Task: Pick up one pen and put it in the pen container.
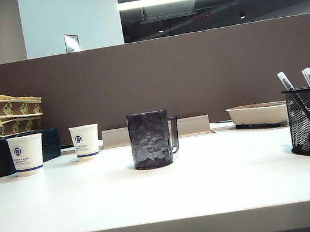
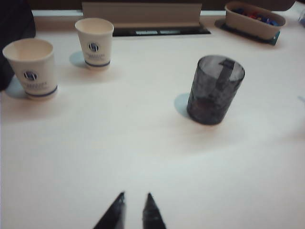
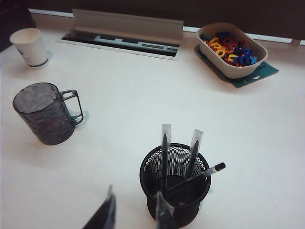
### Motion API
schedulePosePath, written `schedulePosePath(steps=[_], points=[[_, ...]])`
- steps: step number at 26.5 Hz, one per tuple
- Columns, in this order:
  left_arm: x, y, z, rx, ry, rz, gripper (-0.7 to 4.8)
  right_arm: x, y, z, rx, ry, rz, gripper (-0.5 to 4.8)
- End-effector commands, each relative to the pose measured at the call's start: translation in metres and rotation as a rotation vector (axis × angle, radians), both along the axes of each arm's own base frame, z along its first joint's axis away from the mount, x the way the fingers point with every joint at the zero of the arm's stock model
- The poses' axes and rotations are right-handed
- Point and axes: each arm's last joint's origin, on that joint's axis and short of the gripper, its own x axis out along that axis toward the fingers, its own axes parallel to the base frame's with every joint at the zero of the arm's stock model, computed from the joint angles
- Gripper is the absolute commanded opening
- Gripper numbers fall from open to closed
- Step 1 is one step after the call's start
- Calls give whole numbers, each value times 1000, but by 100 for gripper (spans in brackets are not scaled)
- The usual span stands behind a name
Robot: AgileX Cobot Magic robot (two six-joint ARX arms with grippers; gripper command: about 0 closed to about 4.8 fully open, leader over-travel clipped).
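1. A white surface stands against a brown partition in an office.
2. The left pincer hovers over bare surface, tips slightly spread, holding nothing.
3. The right pincer hangs short of the pen container and well higher than it, tips parted, empty.
4. One pen lies tilted inside the container, its black end over the rim; two others stand nearly upright.

**Materials and finishes on the table**

The table is smooth, matt white. The pen container is black wire mesh with a solid rim. The mug is dark, translucent and dimpled, slightly glossy. Two cups look like white paper. The pens have clear plastic caps.
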Motion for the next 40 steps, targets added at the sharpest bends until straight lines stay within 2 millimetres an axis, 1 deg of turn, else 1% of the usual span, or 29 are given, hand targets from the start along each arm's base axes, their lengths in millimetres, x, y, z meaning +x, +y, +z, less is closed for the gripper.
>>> schedulePosePath(steps=[1,4,5,7,10,12,14,15,17,21,23,25,27,28,34,40], points=[[1,0,2,-2,-33,29,48,-13,-1,2,4,-7,-3,106],[2,0,-1,-2,-31,28,49,-24,-2,0,2,10,-3,103],[3,0,-3,-1,-25,25,51,-32,-2,-1,2,18,-3,103],[3,-1,-7,1,-8,14,54,-44,-3,-2,3,0,-3,103],[3,-1,-10,4,-2,17,53,-55,-4,-3,6,-39,-4,102],[3,-1,-10,4,-3,17,52,-62,-5,-6,8,-61,-4,79],[3,-1,-10,4,-3,17,52,-67,-5,-10,10,-79,-3,70],[3,-1,-10,4,-2,17,51,-69,-5,-12,10,-84,-3,70],[3,-1,-10,5,-2,18,48,-71,-5,-19,10,-81,-3,48],[3,-1,-10,5,-3,21,46,-70,-5,-31,7,-56,-3,47],[3,0,-10,8,-4,29,23,-66,-5,-37,7,-48,-3,34],[4,0,-10,12,-5,46,22,-59,-5,-50,6,-38,-3,30],[4,0,-10,12,-5,46,22,-56,-4,-55,6,-36,-3,28],[4,0,-10,12,-4,46,22,-54,-4,-57,6,-36,-2,18],[5,2,-14,31,0,107,20,-46,-4,-66,10,-80,-4,0],[6,2,-20,35,9,111,20,-37,-3,-73,14,-152,-9,-1]])
